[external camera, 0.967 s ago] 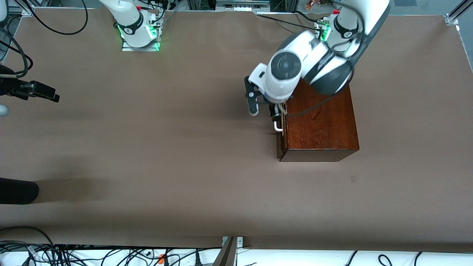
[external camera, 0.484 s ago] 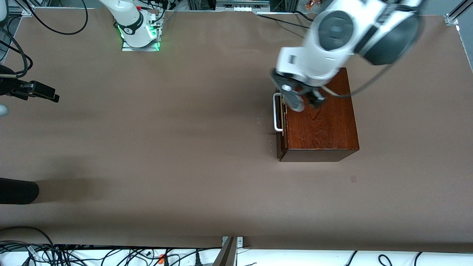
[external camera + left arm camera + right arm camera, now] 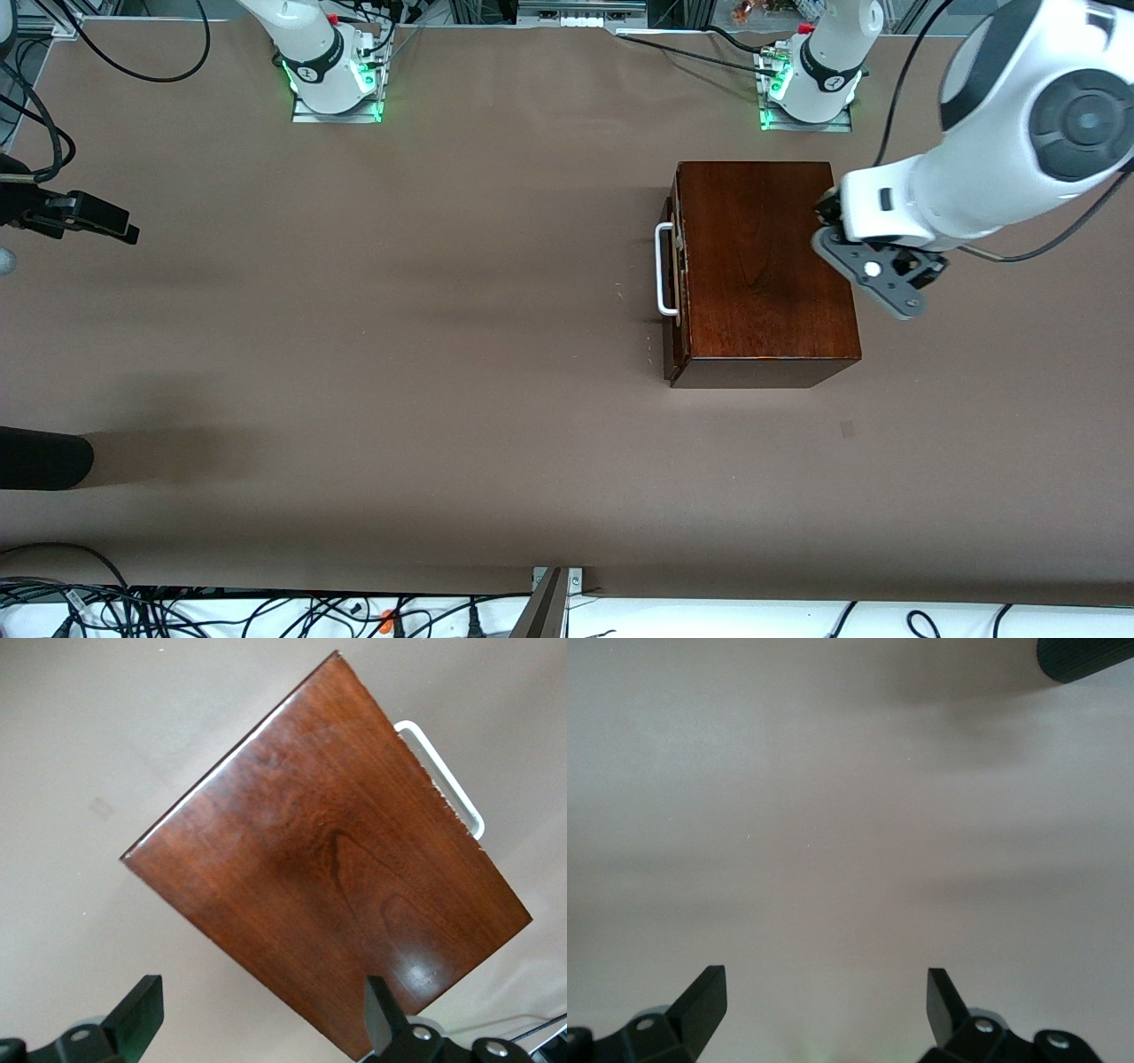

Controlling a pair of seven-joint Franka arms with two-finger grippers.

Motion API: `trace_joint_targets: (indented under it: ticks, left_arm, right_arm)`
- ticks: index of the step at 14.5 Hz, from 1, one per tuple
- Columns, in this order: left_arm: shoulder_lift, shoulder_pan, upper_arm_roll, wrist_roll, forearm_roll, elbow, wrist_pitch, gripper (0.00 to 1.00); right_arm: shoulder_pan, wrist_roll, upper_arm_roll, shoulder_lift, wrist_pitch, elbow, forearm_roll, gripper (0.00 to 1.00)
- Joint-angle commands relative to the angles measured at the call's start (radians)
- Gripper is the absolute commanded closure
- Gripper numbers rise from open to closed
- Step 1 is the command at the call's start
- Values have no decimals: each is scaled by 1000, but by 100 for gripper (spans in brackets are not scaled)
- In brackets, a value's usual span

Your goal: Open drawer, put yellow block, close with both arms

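The dark reddish-brown wooden box stands toward the left arm's end of the table. Its drawer is pushed in, and the white bar handle faces the right arm's end. My left gripper is open and empty in the air, over the box's edge away from the handle. The left wrist view shows the open left gripper above the box top, with the handle also in sight. My right gripper waits open over bare table at the right arm's end; it also shows in its wrist view. The yellow block is out of view.
A black rounded object juts in over the table's edge at the right arm's end, nearer to the camera than the right gripper; it also shows in the right wrist view. Cables lie along the table's edges. The brown tabletop is wide.
My left arm has swung from the drawer handle across the box top to the box's edge away from the handle. The box, handle and right arm have not moved.
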Motion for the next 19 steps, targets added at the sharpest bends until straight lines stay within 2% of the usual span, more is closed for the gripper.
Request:
trace_joint_targets:
  ticks: [1, 2, 4, 5, 6, 7, 9, 10, 12, 13, 19]
  left_arm:
    - [-63, 23, 6, -12, -3, -3, -21, 0]
    - [-66, 24, 8, -14, -1, -3, -21, 0]
    - [-120, 9, 75, -31, -3, -3, -21, 0]
    - [-135, -35, 139, -52, -6, -11, -24, 0]
    - [-152, -130, 261, -66, -18, -15, -20, 0]
    - [-162, -199, 354, -84, -20, -18, -13, 0]
    - [-178, -252, 442, -171, -84, -49, 2, 0]
    - [-216, -264, 486, -248, -128, -101, 44, 0]
    - [-310, -267, 516, -330, -140, -263, 190, 0]
    - [-338, -267, 517, -339, -136, -300, 218, 0]
    - [-367, -256, 517, -436, -120, -347, 217, 0]
  right_arm:
    - [-16, 6, 18, -26, 9, -22, -18, 0]
    - [-16, 6, 18, -24, 9, -22, -18, 0]
    - [-16, 6, 18, -24, 9, -22, -16, 0]
    - [-16, 6, 18, -24, 9, -22, -18, 0]
    - [-16, 6, 18, -24, 9, -22, -18, 0]
    - [-16, 6, 18, -24, 9, -22, -18, 0]
    - [-16, 6, 16, -24, 9, -22, -18, 0]
    - [-16, 6, 16, -24, 9, -22, -18, 0]
    - [-16, 6, 18, -24, 6, -22, -18, 0]
    - [-16, 6, 18, -24, 8, -22, -18, 0]
    - [-16, 6, 16, -24, 9, -22, -18, 0]
